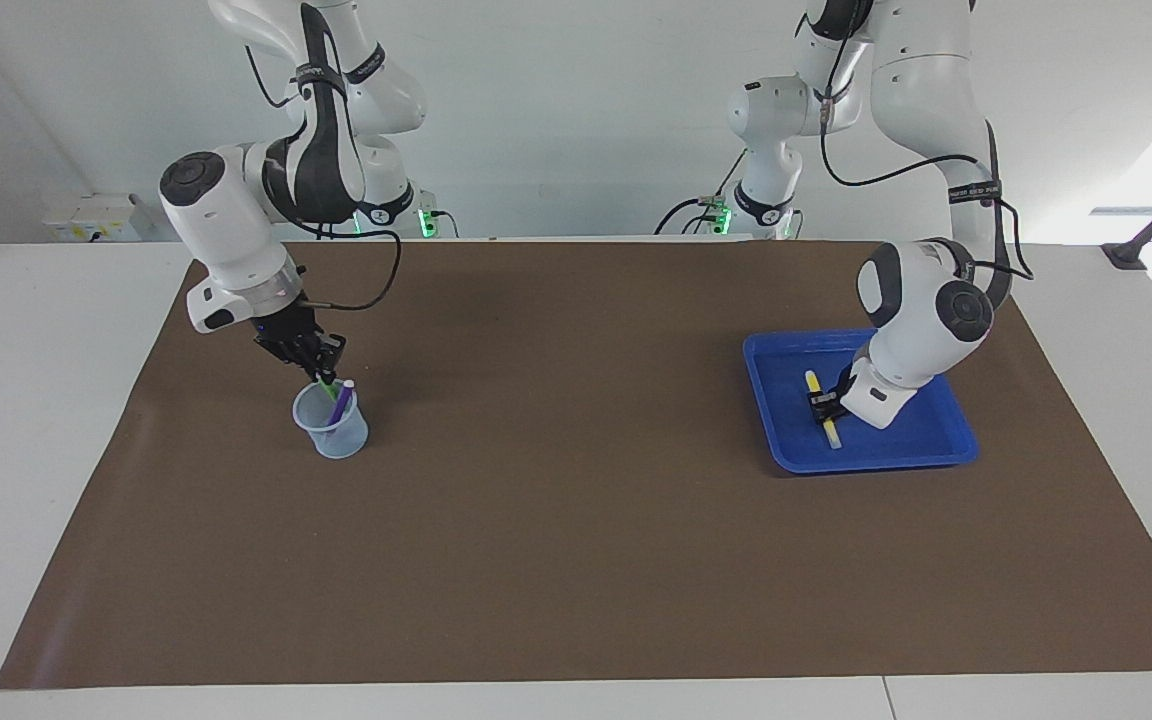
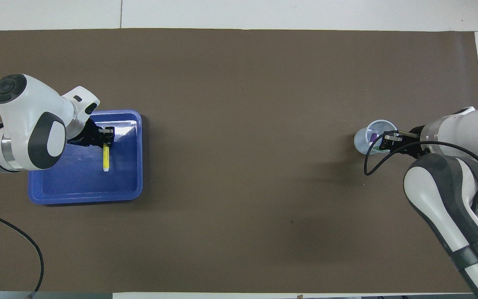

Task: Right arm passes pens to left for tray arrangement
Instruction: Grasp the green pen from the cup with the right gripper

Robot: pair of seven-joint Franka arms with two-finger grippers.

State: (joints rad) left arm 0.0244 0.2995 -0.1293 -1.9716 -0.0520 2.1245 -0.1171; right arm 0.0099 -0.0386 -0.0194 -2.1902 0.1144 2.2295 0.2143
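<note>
The blue tray (image 1: 866, 462) lies on the brown mat (image 1: 576, 520) at the middle right of the facing view, toward the left arm's end of the table; in the overhead view it is at the middle left of the frame. The yellow pen (image 1: 830, 430) lies flat inside the tray, in the part toward the middle of the table, with its pale end pointing away from the robots. The left gripper (image 1: 820, 402) is down in the tray and sits across the middle of the yellow pen; whether it grips the pen or is loose around it, I cannot tell. At the middle left of the facing view, toward the right arm's end of the table, a small translucent cup (image 1: 336, 436) stands upright on the mat. The green pen (image 1: 327, 387) and the purple pen (image 1: 342, 397) stand leaning in this cup, their upper ends above the rim. The right gripper (image 1: 324, 373) is just over the cup and is clenched on the upper end of the green pen, while the purple pen beside it is free.
</note>
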